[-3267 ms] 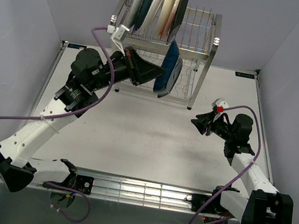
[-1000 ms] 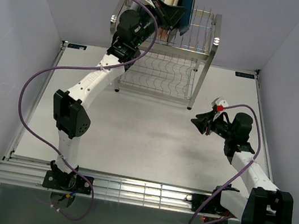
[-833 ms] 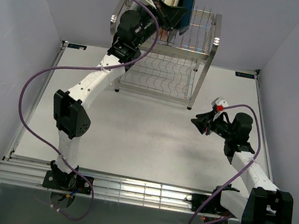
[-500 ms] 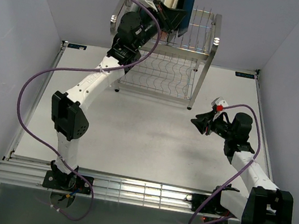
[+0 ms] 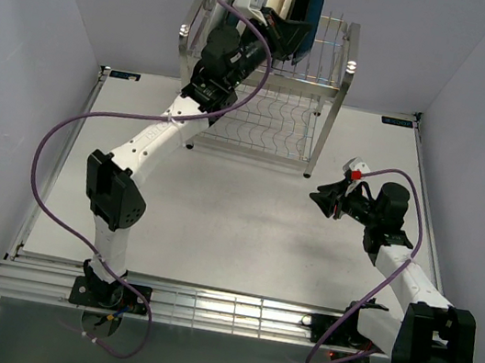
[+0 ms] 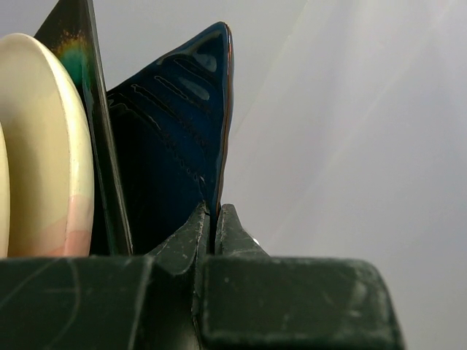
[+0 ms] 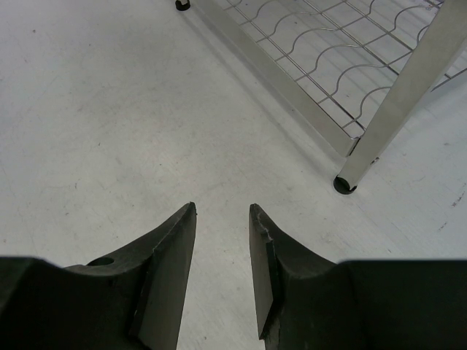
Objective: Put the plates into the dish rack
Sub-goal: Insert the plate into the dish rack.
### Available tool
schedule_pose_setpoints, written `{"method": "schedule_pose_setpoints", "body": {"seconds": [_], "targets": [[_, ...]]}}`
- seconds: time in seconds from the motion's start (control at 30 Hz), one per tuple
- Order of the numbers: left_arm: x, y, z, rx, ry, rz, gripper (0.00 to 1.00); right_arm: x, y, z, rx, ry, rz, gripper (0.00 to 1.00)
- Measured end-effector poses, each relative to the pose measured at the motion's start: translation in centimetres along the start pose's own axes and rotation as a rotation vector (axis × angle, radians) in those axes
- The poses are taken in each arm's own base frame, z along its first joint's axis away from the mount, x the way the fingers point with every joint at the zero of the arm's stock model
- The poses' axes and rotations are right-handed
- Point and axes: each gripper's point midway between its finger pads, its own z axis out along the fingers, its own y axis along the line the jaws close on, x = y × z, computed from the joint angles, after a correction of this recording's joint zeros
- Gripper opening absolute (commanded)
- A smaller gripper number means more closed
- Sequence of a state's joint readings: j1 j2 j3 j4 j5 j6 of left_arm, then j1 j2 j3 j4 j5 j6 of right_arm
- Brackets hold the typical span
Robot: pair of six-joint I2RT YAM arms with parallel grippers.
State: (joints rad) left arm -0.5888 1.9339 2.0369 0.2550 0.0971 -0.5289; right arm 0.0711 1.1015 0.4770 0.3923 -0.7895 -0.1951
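My left pincer (image 6: pixel 215 219) is clamped on the rim of the dark blue plate (image 6: pixel 175 138), which rises edge-on just ahead of its tips, upright, I judge, to slide into a top slot of the dish rack (image 5: pixel 336 95). My right pincer (image 7: pixel 222 211) hangs apart and empty over the counter (image 7: pixel 87 109)

I'm looking into a lab test cell: plain pale grey panel walls (image 5: pixel 58 2) close round a white bench (image 5: pixel 244 228), and white robot arms (image 5: pixel 151 143) trailing purple cables (image 5: pixel 38 157) are bolted to an aluminium rail (image 5: pixel 230 310), opposite the shiny steel wire rack (image 5: pixel 267 116).
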Motion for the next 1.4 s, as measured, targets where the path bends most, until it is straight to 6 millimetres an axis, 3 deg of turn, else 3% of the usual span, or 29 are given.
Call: {"method": "schedule_pose_setpoints", "body": {"seconds": [0.47,1.03,1.4], "targets": [[0.1,0.7,-0.2,-0.071,0.046,0.074,0.0,0.0,0.0,0.0,0.0,0.0,0.001,0.41],[-1.3,2.2,0.7,-0.025,0.102,-0.085,0.0,-0.3,-0.1,0.0,0.0,-0.005,-0.005,0.41],[-1.0,2.2,0.8,-0.003,0.088,-0.142,0.0,-0.5,-0.1,0.1,-0.001,-0.007,-0.007,0.41]]}}
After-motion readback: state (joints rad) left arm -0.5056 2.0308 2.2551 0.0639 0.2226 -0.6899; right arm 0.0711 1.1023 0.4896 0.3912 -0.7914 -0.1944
